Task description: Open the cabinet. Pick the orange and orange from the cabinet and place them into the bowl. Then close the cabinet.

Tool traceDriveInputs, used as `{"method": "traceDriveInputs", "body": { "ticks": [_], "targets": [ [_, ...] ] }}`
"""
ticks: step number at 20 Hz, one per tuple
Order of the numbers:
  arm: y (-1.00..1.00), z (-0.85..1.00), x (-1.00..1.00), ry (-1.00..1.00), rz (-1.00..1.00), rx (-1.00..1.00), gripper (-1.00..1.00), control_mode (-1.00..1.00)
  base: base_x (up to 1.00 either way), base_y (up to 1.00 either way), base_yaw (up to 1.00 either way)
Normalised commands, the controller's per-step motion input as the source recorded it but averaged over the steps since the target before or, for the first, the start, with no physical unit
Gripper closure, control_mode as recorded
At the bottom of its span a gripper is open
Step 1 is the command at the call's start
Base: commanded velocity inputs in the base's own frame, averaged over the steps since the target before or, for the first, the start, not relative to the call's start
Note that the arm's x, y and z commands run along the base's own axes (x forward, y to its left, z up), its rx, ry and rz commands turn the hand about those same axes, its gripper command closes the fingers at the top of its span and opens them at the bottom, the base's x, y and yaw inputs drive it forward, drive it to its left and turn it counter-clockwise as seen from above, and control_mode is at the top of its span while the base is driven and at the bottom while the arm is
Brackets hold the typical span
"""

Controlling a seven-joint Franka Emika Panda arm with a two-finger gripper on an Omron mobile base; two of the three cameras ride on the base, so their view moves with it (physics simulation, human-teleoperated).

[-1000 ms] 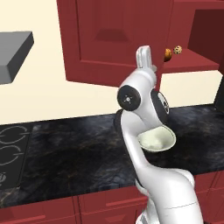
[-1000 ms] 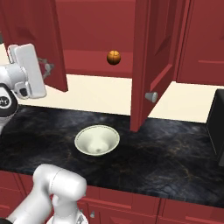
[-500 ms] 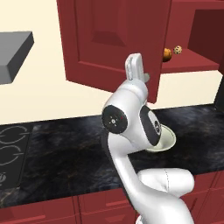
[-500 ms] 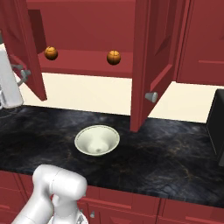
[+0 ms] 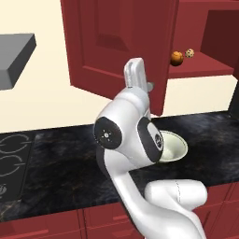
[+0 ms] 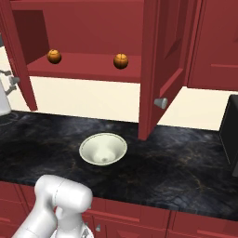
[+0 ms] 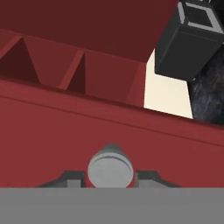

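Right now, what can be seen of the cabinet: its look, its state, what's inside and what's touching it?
The cabinet is a dark red wall unit above the black counter, with raised-panel double doors, both swung open. The right door juts forward and carries a small round grey knob. On its single visible shelf sit two orange balls, apart from each other, and in the left base view a speckled ball lies beside one. In the hand view the end effector has its fingers either side of the left door's knob.

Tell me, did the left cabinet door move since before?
Yes. In the right base view the left door has swung out leftward, away from the shelf, uncovering the second orange ball.
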Motion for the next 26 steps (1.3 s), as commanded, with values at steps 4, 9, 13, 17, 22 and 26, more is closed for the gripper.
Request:
{"method": "traceDriveInputs", "body": {
  "ticks": [4, 9, 13, 17, 22, 26],
  "targets": [
    [0.00, 0.00, -0.30, 0.00, -0.01, 0.00, -1.00, -1.00, 0.00, 0.00, 0.00],
    [-0.05, 0.00, -0.71, -0.01, 0.00, 0.00, -1.00, -1.00, 0.00, 0.00, 0.00],
    [-0.46, 0.00, -0.76, -0.01, 0.00, 0.01, -1.00, -1.00, 0.00, 0.00, 0.00],
    [-0.62, 0.00, -0.19, -0.02, 0.00, 0.02, -1.00, -1.00, 0.00, 0.00, 0.00],
    [-0.41, 0.00, 0.00, 0.00, 0.03, 0.08, -1.00, -1.00, 0.00, 0.00, 0.00],
    [-0.09, -0.03, 0.05, 0.00, 0.20, 0.16, -1.00, -1.00, 0.00, 0.00, 0.00]
  ]
}}
